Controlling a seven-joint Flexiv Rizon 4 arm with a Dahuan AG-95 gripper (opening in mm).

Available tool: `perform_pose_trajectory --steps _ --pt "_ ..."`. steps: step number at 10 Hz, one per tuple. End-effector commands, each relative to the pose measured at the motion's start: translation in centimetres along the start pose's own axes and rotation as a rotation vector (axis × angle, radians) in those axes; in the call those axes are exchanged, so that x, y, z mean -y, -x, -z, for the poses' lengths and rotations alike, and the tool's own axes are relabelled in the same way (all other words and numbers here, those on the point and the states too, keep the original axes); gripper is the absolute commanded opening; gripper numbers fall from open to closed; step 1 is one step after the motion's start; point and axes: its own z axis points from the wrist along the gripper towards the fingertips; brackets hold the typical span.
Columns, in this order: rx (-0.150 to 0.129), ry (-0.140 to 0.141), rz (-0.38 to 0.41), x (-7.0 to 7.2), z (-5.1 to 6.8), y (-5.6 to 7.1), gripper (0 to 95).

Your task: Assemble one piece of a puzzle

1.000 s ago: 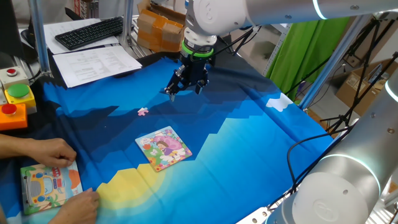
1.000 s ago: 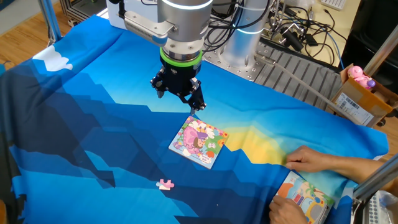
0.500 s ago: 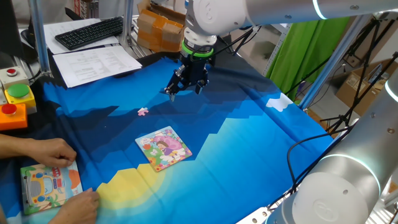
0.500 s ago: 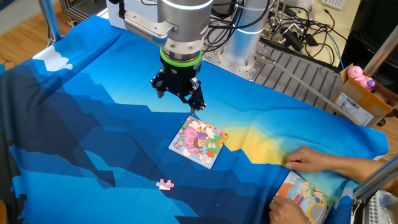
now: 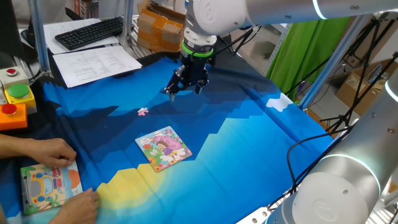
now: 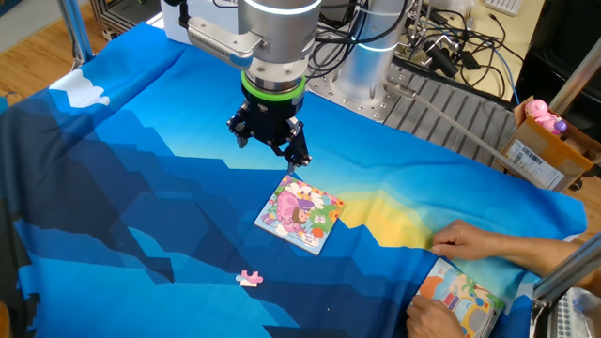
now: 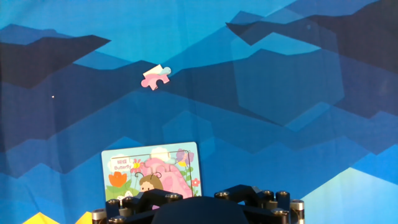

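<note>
The piece (image 5: 143, 112) is tiny, pink and white, and lies alone on the blue cloth; it also shows in the other fixed view (image 6: 250, 278) and in the hand view (image 7: 156, 77). The puzzle (image 5: 163, 148), a small square board with a cartoon girl, lies flat nearer the cloth's middle, and shows as well in the other fixed view (image 6: 300, 214) and the hand view (image 7: 151, 171). My gripper (image 5: 185, 89) hangs above the cloth, beyond both, with its fingers spread and nothing between them; it also shows in the other fixed view (image 6: 270, 150). In the hand view only its black body shows.
A person's hands (image 5: 46, 150) hold a pale-blue-bordered vehicle board (image 5: 50, 185) at the cloth's near left corner, also seen in the other fixed view (image 6: 465, 302). Papers (image 5: 93, 62), a keyboard (image 5: 90, 31) and button boxes (image 5: 15, 99) sit beyond the cloth.
</note>
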Motion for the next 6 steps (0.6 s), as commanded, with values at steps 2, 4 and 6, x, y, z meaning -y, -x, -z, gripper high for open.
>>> perform_pose_trajectory --steps 2,4,6 --pt "-0.106 0.071 -0.13 -0.09 -0.26 -0.31 0.0" --pt "-0.103 0.07 -0.13 -0.24 -0.51 -0.78 0.0" --pt "-0.103 0.071 -0.129 -0.4 -0.51 -0.92 0.0"
